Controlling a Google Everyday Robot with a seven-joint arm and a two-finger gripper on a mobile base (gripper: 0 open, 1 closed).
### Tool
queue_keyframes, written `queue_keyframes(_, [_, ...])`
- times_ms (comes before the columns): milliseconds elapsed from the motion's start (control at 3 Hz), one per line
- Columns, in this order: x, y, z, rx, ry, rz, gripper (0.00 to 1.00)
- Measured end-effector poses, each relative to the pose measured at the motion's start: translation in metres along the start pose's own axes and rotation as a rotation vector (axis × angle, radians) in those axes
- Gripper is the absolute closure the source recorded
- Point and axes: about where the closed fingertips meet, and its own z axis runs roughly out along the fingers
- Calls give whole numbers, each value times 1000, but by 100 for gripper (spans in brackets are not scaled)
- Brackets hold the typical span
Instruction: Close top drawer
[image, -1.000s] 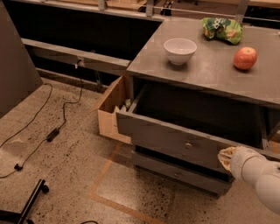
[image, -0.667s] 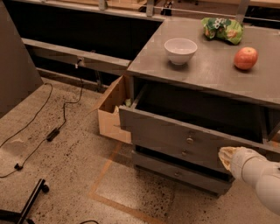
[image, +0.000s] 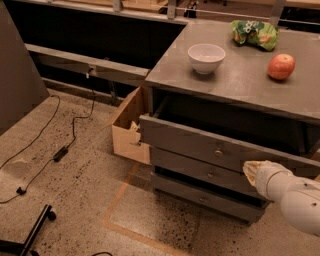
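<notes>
The top drawer (image: 180, 140) is a wide grey drawer under the grey tabletop, with a small round knob (image: 218, 152) at the middle of its front. It stands partly out, a little ahead of the two shorter drawers (image: 190, 170) below it, and a dark gap shows above its front. My gripper (image: 251, 170), a pale yellowish tip on a white arm (image: 295, 192), comes in from the lower right. It rests against the right part of the top drawer's front panel, to the right of the knob.
On the tabletop (image: 235, 87) stand a white bowl (image: 206, 57), a red apple (image: 281, 66) and a green bag (image: 255, 32). An open cardboard box (image: 127, 132) sits on the floor left of the cabinet. Cables (image: 60, 150) and a black chair leg (image: 32, 235) lie at the lower left.
The top drawer has slid inward toward the cabinet and now sticks out less. My gripper has stayed against its front and moved in with it.
</notes>
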Motion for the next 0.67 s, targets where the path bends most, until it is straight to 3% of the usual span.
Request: queue_keyframes(667, [-4,-15,48,61,-15,-93,100])
